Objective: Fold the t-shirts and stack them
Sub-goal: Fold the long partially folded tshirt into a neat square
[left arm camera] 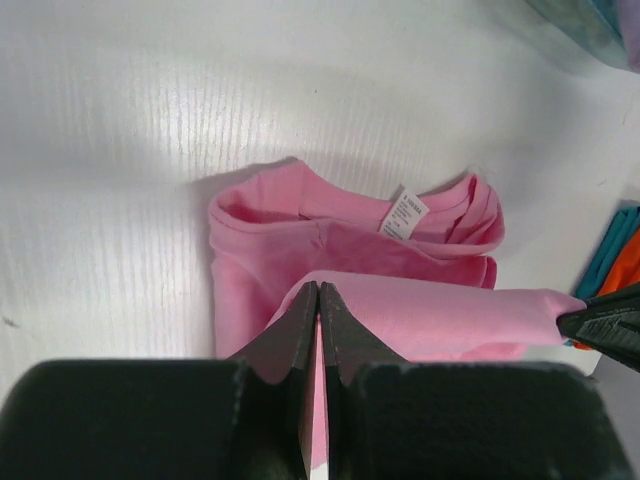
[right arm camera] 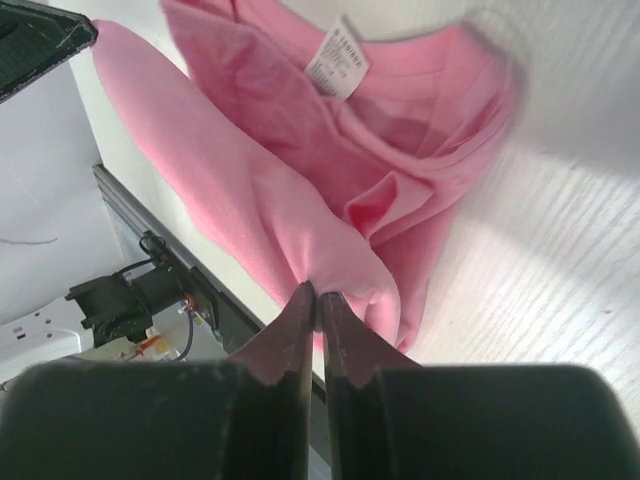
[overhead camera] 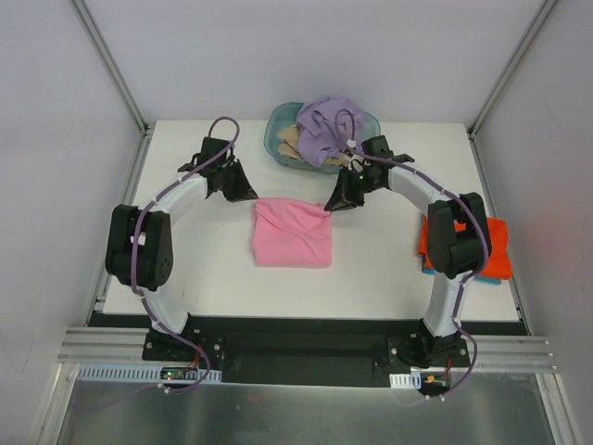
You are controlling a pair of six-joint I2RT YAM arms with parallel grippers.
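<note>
The pink t-shirt lies partly folded at the table's middle. My left gripper is shut on its far left corner, and my right gripper is shut on its far right corner, holding that edge stretched between them. In the left wrist view the jaws pinch the pink cloth, its collar label beyond. In the right wrist view the jaws pinch a pink fold. A lavender t-shirt and a tan one sit in the basket. Orange-red and teal shirts lie stacked at the right.
The teal plastic basket stands at the table's far edge, just behind my right gripper. The folded stack sits under my right arm's elbow near the right edge. White walls and metal posts enclose the table.
</note>
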